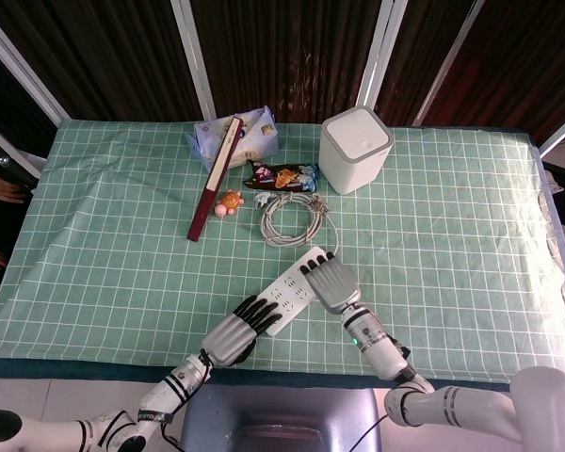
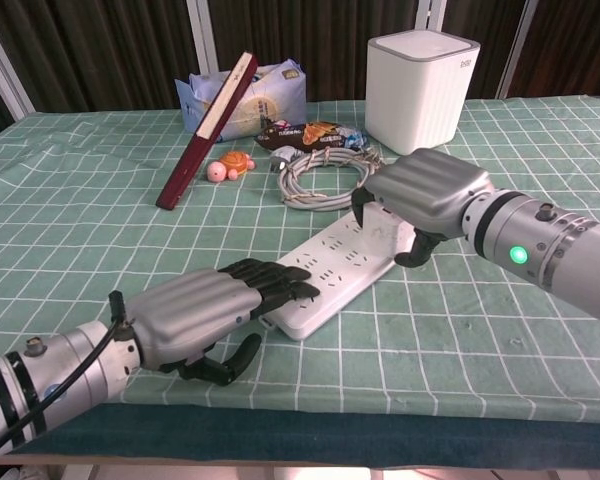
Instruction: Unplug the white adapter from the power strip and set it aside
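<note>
A white power strip (image 1: 287, 292) (image 2: 330, 275) lies slantwise near the table's front edge. My left hand (image 1: 234, 334) (image 2: 195, 310) rests on its near end, dark fingers flat on the sockets. My right hand (image 1: 331, 282) (image 2: 425, 190) covers the far end, fingers and thumb curled around the white adapter (image 2: 388, 225). Only a small white part of the adapter shows under the palm in the chest view; the head view hides it. Whether its prongs still sit in the strip I cannot tell.
Behind the strip lies a coiled grey cable (image 1: 292, 218). Further back stand a white cube-shaped device (image 1: 355, 149), a snack packet (image 1: 281, 175), an orange toy (image 1: 229, 201), a dark red book (image 1: 215, 188) and a blue-white pack (image 1: 237, 137). The table's front edge is just below my left hand.
</note>
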Tool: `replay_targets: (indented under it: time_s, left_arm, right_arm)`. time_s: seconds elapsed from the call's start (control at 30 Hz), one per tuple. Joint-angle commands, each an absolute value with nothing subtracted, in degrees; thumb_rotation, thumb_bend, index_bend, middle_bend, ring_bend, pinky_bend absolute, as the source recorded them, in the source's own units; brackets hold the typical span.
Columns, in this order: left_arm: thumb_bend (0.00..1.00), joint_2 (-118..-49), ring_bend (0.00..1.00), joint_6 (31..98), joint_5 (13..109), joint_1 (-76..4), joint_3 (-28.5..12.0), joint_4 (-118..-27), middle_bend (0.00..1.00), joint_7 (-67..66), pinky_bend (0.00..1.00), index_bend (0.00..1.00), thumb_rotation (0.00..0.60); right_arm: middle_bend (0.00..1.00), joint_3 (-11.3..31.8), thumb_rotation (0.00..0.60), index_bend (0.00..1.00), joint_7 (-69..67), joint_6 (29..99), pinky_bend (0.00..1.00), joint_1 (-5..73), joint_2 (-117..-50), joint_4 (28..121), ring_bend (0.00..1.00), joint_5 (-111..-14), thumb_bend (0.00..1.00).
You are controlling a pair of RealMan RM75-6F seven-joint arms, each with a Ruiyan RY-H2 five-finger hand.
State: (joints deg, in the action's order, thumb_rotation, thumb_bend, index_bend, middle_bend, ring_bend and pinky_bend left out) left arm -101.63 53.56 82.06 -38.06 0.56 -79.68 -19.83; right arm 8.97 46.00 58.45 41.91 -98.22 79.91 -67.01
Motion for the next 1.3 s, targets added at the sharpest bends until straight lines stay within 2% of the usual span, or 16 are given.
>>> replay_targets:
  time_s: [0.03,0.3,0.53,1.0,1.3]
  left_arm:
    - [0.73,-101.76,0.0,53.49,81.99,-38.04,0.6,-79.52,0.0,-19.87,0.03,0.0,0.587]
    - [0.73,-102.36,0.0,53.48,82.16,-38.01,0.79,-79.18,0.0,-20.17,0.03,0.0,0.586]
    - [0.73,-102.48,0.0,53.47,81.99,-37.92,0.8,-79.14,0.0,-20.43,0.03,0.0,0.589]
    - [0.73,-102.72,0.0,53.13,81.54,-37.98,0.64,-78.92,0.0,-20.82,0.03,0.0,0.589]
    - [0.74,-102.25,0.0,54.09,82.27,-38.01,0.35,-80.01,0.0,-20.8,0.03,0.0,0.589]
  right_arm:
    - [0.55,8.67,0.6,0.77,45.44,58.62,0.51,41.77,-97.84,80.17,0.45,-66.97,0.52]
    - [0.55,10.01,0.6,0.77,49.01,56.55,0.51,42.71,-96.63,84.07,0.45,-58.95,0.52]
    - [0.55,9.83,0.6,0.77,50.66,57.68,0.51,43.52,-95.44,86.8,0.45,-56.58,0.52]
    - [0.55,6.02,0.6,0.78,41.07,61.29,0.51,41.48,-95.32,83.0,0.45,-66.6,0.52]
    - [0.55,5.87,0.6,0.78,37.58,62.8,0.51,40.51,-93.27,84.32,0.45,-69.98,0.53]
